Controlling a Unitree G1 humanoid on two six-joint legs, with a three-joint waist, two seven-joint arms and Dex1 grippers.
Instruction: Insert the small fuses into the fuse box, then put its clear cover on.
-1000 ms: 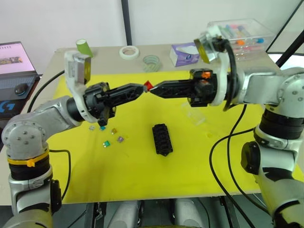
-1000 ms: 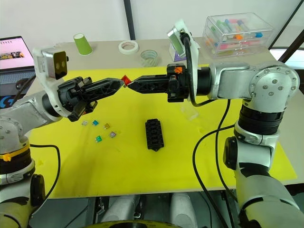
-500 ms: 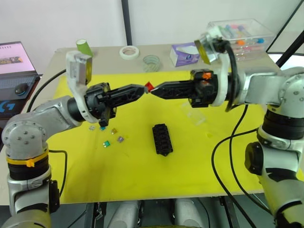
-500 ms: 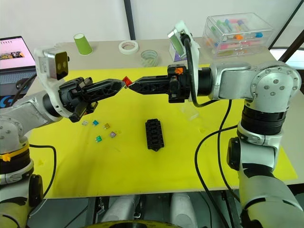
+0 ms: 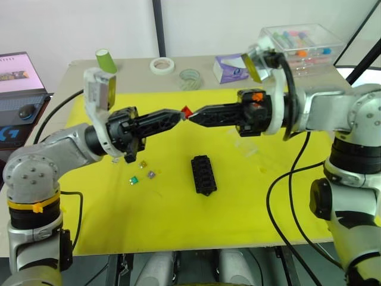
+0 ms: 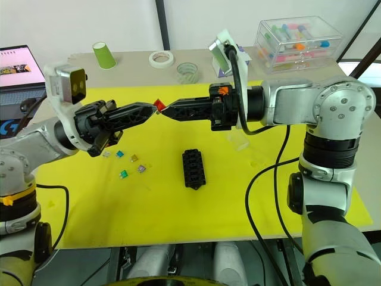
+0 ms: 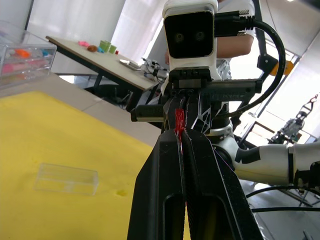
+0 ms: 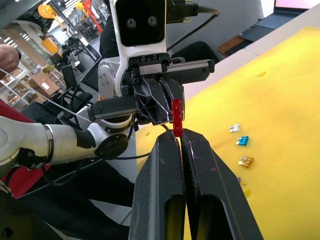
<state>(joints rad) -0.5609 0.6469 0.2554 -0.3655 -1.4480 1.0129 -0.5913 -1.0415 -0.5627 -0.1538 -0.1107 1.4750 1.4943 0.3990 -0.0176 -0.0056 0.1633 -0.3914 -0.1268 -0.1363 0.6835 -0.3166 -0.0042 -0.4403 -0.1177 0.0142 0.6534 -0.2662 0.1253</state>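
Your left tool [image 5: 178,114] and right tool [image 5: 191,115] meet tip to tip, both clamped on one red fuse [image 5: 186,111], above the box [image 5: 203,174]. The fuse looks tiny, rigid and slick: pinch its plastic head, leaving the blades free.

No legible text or labels anywhere
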